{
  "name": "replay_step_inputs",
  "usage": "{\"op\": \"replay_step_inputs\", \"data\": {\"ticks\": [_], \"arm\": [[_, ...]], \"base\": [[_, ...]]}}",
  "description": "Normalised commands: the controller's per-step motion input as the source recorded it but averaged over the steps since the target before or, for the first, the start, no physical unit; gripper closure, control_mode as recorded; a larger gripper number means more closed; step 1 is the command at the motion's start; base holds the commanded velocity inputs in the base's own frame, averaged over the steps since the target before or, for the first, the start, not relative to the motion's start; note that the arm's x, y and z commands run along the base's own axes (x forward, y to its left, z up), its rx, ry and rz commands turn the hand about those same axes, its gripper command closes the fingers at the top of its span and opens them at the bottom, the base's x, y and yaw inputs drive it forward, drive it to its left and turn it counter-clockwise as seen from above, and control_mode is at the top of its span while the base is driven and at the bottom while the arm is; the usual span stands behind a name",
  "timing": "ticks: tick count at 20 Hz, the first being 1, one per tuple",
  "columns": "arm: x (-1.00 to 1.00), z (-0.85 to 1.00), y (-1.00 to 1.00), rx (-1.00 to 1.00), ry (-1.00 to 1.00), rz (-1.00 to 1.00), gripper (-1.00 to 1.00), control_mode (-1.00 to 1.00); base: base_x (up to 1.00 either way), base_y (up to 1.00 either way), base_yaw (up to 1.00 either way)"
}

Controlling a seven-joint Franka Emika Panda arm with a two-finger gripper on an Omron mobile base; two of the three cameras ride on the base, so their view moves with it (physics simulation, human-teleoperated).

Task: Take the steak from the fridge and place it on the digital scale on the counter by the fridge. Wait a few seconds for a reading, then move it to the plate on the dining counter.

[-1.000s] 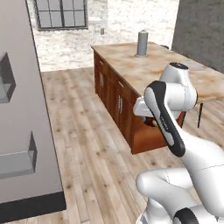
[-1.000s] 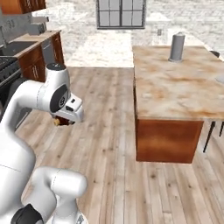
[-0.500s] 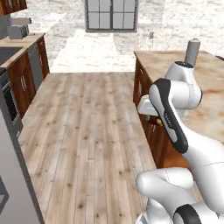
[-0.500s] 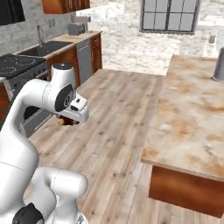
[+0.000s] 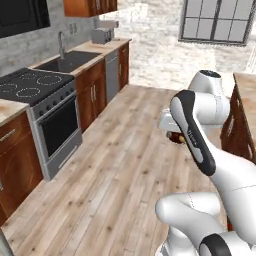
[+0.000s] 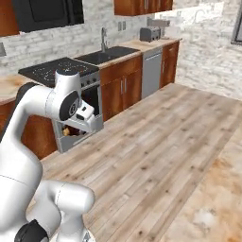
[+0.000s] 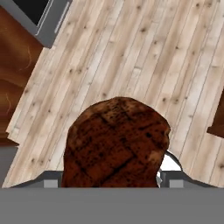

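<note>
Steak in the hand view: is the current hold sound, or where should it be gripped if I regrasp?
The end effector seems shut on the steak at its lower edge, most of the lump sticking out ahead. It is broad and rounded, so if regrasping, probably pinch deeper across the flat faces, coming from that same edge.

It was a home kitchen. A black stove (image 5: 32, 86) with an oven door (image 5: 59, 128) stood between brown wooden cabinets (image 5: 96, 97), and a sink (image 5: 68, 62) with a tap (image 5: 61, 43) sat in the worktop along a grey brick wall. A toaster (image 5: 101, 35) stood at the worktop's far end, beside a steel dishwasher (image 6: 152, 72). Pale wood planks (image 5: 120, 165) covered the floor, and a paned window (image 5: 216, 21) lit the far wall.
</note>
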Motion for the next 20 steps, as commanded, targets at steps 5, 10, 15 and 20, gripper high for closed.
{"op": "replay_step_inputs", "data": {"ticks": [5, 10, 15, 20], "arm": [[0.0, 0.0, 0.0, 0.0, 0.0, 0.0, 1.0, 1.0], [0.0, 0.0, 0.0, 0.0, 0.0, 0.0, 1.0, 1.0], [0.0, 0.0, 0.0, 0.0, 0.0, 0.0, 1.0, 1.0], [0.0, 0.0, 0.0, 0.0, 0.0, 0.0, 1.0, 1.0]], "base": [[1.0, -0.15, 0.6], [1.0, 0.26, 0.53], [1.0, 0.75, 0.24], [1.0, 0.57, 0.28]]}}
